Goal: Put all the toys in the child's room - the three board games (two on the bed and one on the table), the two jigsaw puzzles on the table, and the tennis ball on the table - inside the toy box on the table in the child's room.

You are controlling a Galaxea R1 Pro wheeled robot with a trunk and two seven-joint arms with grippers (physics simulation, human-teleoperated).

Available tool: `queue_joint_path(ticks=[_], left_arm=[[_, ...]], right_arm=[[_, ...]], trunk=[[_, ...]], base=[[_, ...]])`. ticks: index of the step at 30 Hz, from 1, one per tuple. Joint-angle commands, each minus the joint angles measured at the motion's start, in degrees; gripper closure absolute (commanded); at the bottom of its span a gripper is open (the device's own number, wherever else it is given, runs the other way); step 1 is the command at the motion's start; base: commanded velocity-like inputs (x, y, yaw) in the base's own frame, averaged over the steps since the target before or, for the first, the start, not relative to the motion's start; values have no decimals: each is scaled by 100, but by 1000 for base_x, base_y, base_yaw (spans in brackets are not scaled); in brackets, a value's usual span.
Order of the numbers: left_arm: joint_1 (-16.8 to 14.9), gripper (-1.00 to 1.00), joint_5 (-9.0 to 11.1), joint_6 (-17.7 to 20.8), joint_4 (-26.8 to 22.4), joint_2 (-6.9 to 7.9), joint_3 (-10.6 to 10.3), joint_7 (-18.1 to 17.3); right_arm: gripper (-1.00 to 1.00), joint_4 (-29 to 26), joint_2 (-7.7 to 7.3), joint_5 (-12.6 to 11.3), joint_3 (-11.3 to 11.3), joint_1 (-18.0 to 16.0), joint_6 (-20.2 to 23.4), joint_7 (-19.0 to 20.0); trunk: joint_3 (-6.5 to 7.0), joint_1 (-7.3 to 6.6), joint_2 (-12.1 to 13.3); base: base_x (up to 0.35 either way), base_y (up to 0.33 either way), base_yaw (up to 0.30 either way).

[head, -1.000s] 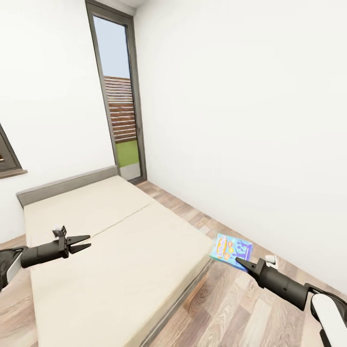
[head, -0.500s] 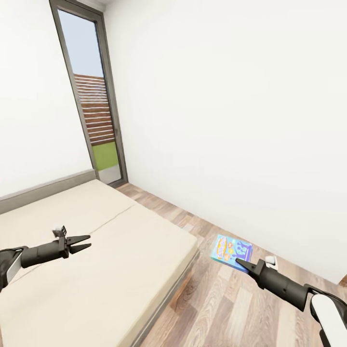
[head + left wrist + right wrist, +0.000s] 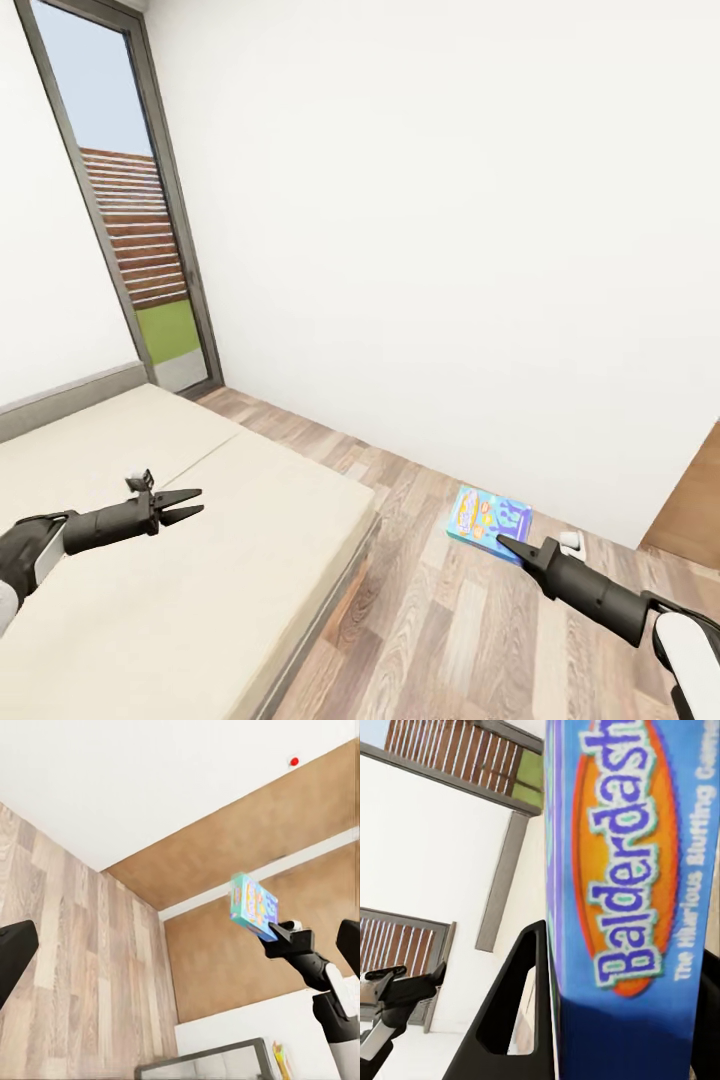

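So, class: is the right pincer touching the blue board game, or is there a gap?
Touching. In the right wrist view the blue board game stands clamped between the right pincer fingers, flush against it.

We see the blue Balderdash board game [image 3: 488, 512] clamped by one edge in the right gripper [image 3: 512, 546], held over the wood floor beside the beige bed [image 3: 200, 560].

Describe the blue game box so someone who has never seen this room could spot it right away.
Start at the wide beige bed, then look past its foot over the wood-plank floor near the white wall. The right claw holds a small flat blue board game up there. Its orange oval reading "Balderdash" marks it out, and little else here is printed or colourful.
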Motion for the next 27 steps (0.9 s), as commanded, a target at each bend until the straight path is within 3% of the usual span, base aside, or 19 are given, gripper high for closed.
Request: queue_joint_path(ticks=[1,6,19,27], left_arm=[[-2,-100,-6,55,-2,-25,5,-22],[-1,-100,-21,43,-2,-121,4,-30],[-1,-100,-23,41,7,-203,4,-25],[9,-100,-17,16,7,-214,-2,100]], right_arm=[[100,7,1,10,-61,-8,32,66],[100,206,2,10,-168,-8,47,77],[100,410,-3,8,-234,-8,70,92],[100,418,-22,-6,-599,-8,119,97]], trunk=[[-12,3,-13],[-12,3,-13],[-12,3,-13],[-12,3,-13]], base=[[0,0,-282],[0,0,-282],[0,0,-282],[0,0,-282]])
